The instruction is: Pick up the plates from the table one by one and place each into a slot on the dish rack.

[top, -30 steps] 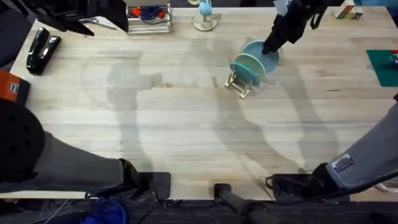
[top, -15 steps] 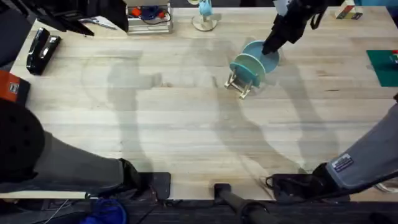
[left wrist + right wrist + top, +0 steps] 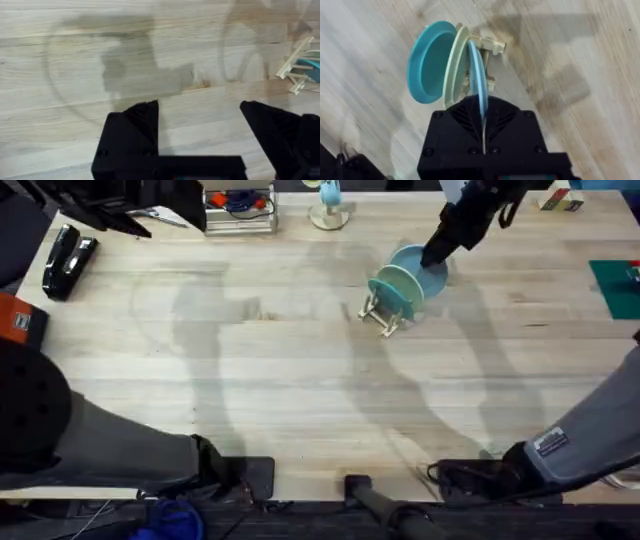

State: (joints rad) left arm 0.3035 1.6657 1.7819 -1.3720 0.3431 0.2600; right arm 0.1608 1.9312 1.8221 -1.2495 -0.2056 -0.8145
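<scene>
A: Status of the plates?

B: The green plate stands upright in the rack, at the table's 1 o'clock area. The blue plate stands edge-up just behind it, at the rack's far end.

A: Right gripper?

B: Its fingers are closed on the blue plate's rim; release is not yet done. Whether that plate is fully seated in a slot cannot be confirmed.

A: Left gripper?

B: Jaws wide apart, holding nothing, above bare table.

A: Remaining work?

B: Judged nearly complete: no plate lies flat on the table. Seat, release, withdraw.
</scene>
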